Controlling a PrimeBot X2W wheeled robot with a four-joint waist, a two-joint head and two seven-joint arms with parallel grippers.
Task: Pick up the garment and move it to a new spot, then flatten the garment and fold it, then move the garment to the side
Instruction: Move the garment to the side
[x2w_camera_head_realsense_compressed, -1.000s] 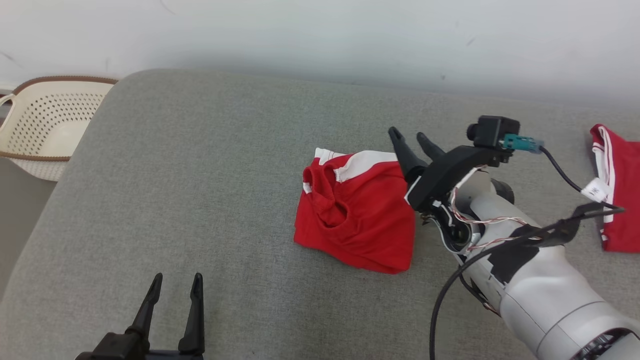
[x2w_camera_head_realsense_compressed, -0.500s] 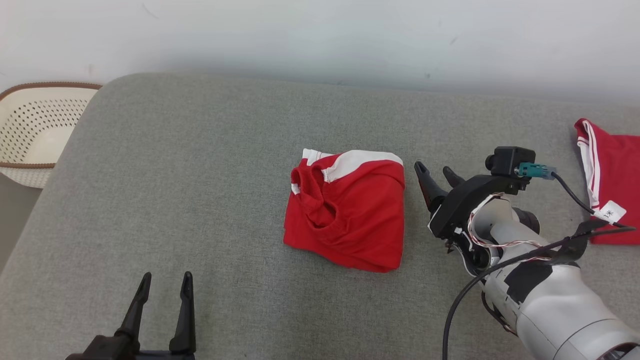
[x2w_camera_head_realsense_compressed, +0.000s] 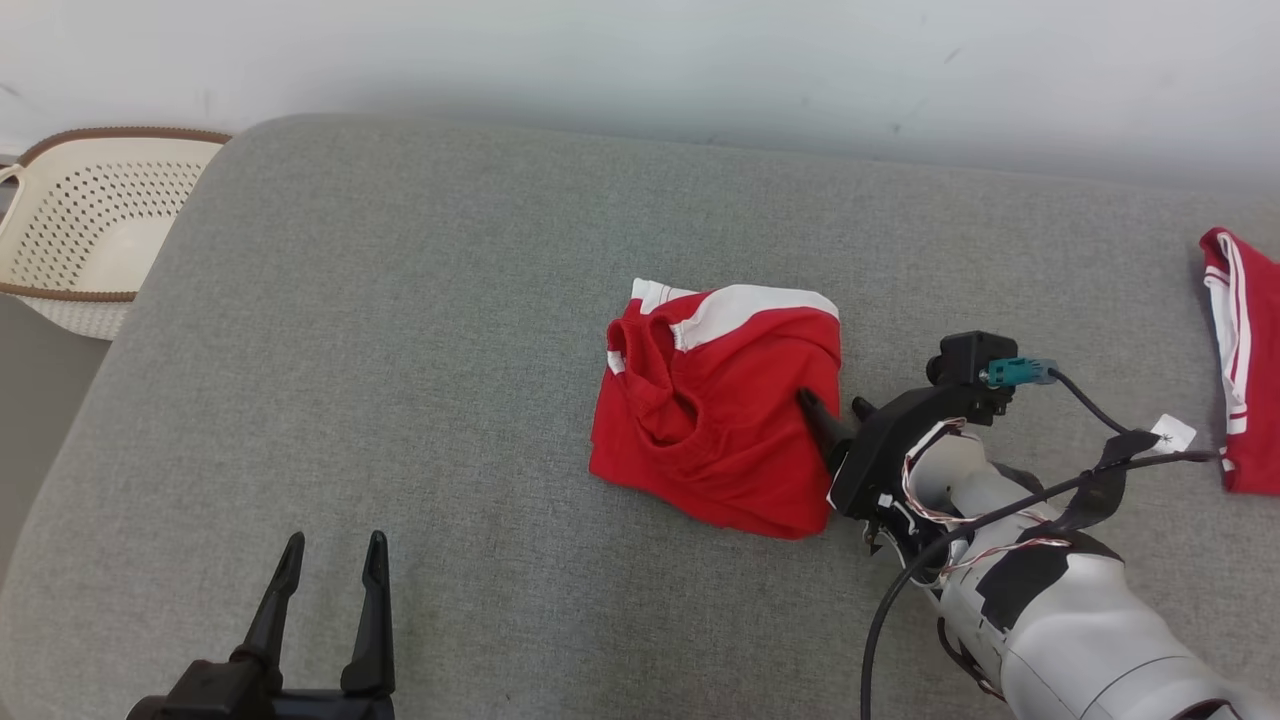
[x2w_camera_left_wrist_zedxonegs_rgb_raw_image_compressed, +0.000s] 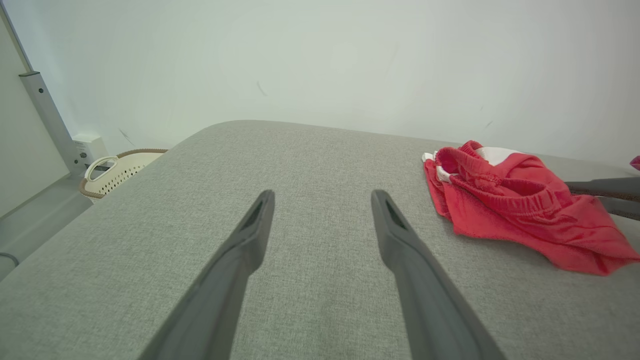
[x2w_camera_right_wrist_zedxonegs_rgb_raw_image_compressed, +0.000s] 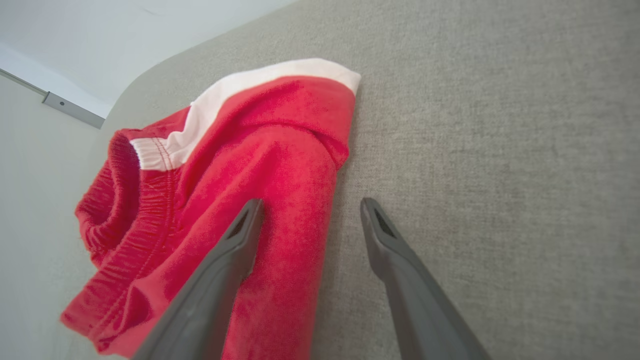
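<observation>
Head view: folded red garment with a white band, lying right of centre on grey cushion. Right gripper at its right edge, jaws wide, gripping nothing; one finger over the red cloth, the other over bare cushion just beside it. Cannot tell whether either fingertip touches. Left gripper low at the near left, jaws wide and empty, well apart from the garment. Cream basket off the cushion's far left corner. Second red cloth at the cushion's right edge, well apart from the garment.

Right wrist view: fingers astride the garment's folded side edge, white band at the far end, elastic waistband bunched to the left.

Left wrist view: fingers spread above bare cushion, garment off to the right, basket at the far left beyond the cushion's edge.
</observation>
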